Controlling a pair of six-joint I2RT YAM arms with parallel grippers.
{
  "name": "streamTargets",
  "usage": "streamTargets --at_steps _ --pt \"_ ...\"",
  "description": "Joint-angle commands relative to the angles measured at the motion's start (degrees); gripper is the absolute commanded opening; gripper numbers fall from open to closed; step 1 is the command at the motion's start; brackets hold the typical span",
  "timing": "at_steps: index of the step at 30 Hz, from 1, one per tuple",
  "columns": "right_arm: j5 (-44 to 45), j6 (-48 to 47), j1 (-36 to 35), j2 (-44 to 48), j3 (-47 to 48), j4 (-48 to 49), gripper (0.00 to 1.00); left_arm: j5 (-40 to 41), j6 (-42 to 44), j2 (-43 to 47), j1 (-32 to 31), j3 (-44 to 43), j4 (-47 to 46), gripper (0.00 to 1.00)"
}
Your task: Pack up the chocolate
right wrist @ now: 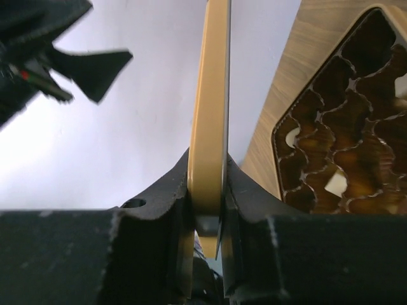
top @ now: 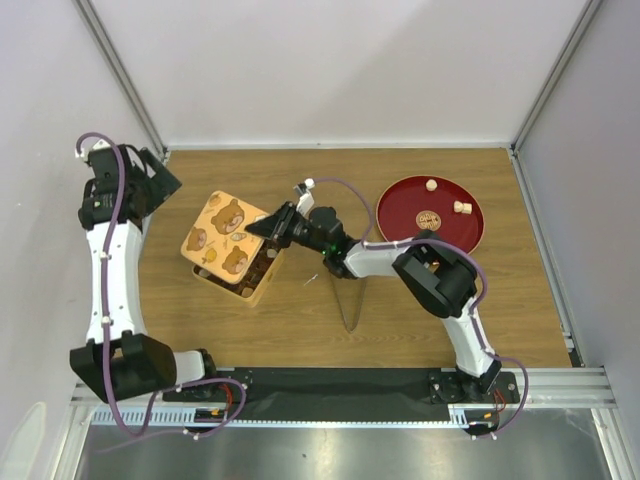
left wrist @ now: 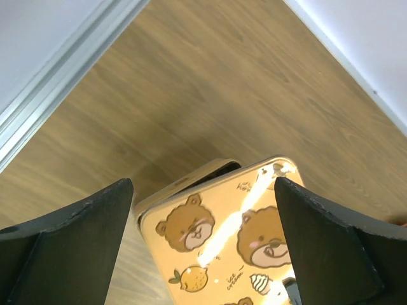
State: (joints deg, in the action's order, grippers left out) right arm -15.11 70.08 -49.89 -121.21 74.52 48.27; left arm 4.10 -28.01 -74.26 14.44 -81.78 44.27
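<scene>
Lid (right wrist: 210, 76) sits pinched edgewise in right hand (right wrist: 208, 173), apparently over box (top: 265, 281).

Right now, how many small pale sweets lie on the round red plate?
3: one cream ball near the far rim of the round red plate, two pale pieces toward its right. The right arm covers the near edge, so more may be hidden.

Robot lab test cell, plain white panel walls (top: 330, 70), aluminium frame rail (top: 560, 382) along wood-grain tabletop (top: 300, 180)
</scene>
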Motion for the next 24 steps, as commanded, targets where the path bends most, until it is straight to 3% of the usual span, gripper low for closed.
streamTargets --at_steps 1,8,14,18,24 --pt "9.75 6.20 -1.18 -1.48 -0.17 10.00 0.00 4.95 -0.29 4.73 0.77 2.84 0.47 1.00" --pt "8.79 7.97 -1.18 -3.69 -0.86 5.10 0.00 0.40 0.58 8.08 0.68 14.87 -5.85 1.00" --pt "8.79 8.84 -0.83 -4.65 -3.24 5.60 0.00 -13.93 1.21 4.22 0.77 21.21 -10.69 1.00" --pt "8.26 10.07 -0.82 -6.14 -2.37 4.47 0.01 -15.52 0.85 2.98 0.77 22.98 -12.80 1.00" --pt "5.63 13.58 -0.91 -9.57 -1.75 10.53 0.01 -14.21 1.38 1.92 0.86 23.51 -12.45 1.00"
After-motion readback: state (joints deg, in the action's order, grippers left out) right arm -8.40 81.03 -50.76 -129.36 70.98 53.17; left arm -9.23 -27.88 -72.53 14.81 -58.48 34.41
